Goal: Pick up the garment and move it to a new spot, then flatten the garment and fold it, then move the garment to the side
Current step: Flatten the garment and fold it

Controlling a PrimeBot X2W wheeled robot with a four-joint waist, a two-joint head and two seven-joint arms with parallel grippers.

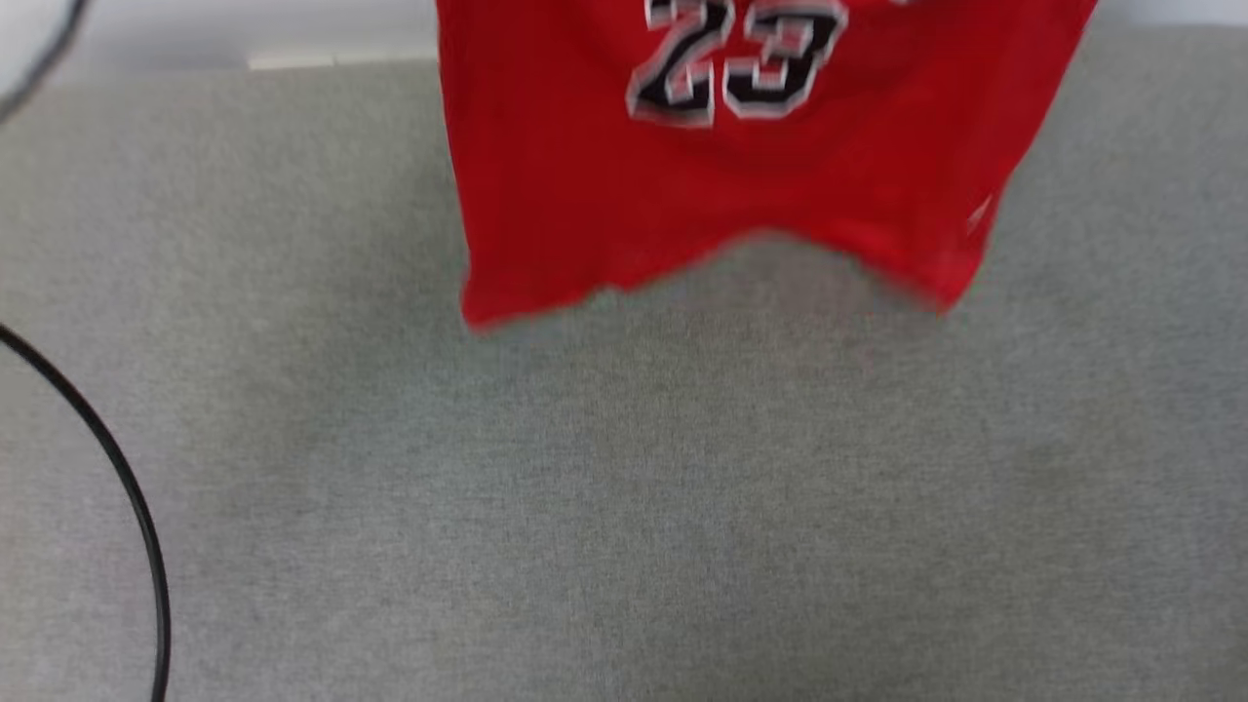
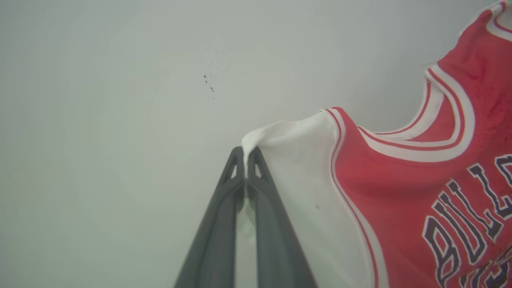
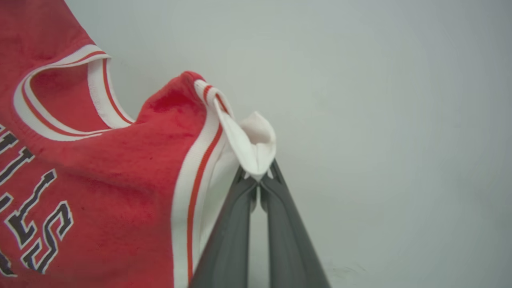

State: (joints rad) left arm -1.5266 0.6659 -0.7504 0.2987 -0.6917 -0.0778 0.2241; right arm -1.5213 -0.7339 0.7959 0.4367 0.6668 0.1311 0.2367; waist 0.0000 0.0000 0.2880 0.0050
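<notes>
A table (image 1: 624,507) covered in grey cloth is filling the near ground, and a thin black cable (image 1: 127,487) is curving over its near left corner. Toward the far edge, a little right of the middle, the red jersey (image 1: 585,175) is hanging by its shoulders. Its long axis is running up and down, with the hem pointing down at the cloth and the neck pointing up. The hem is blurred, so whether it is touching the table cannot be told. The front is facing the robot, showing the black, white-edged number (image 1: 736,63).

At the top, the left gripper (image 2: 245,158) is pressing its fingers together on a tuft of the white lining at one shoulder. The right gripper (image 3: 259,176) is pinching a white fold at the other shoulder, just beside the striped armhole trim.

A pale strip (image 1: 341,58) is lying along the far edge, and a plain, pale wall (image 2: 120,120) is standing behind.
</notes>
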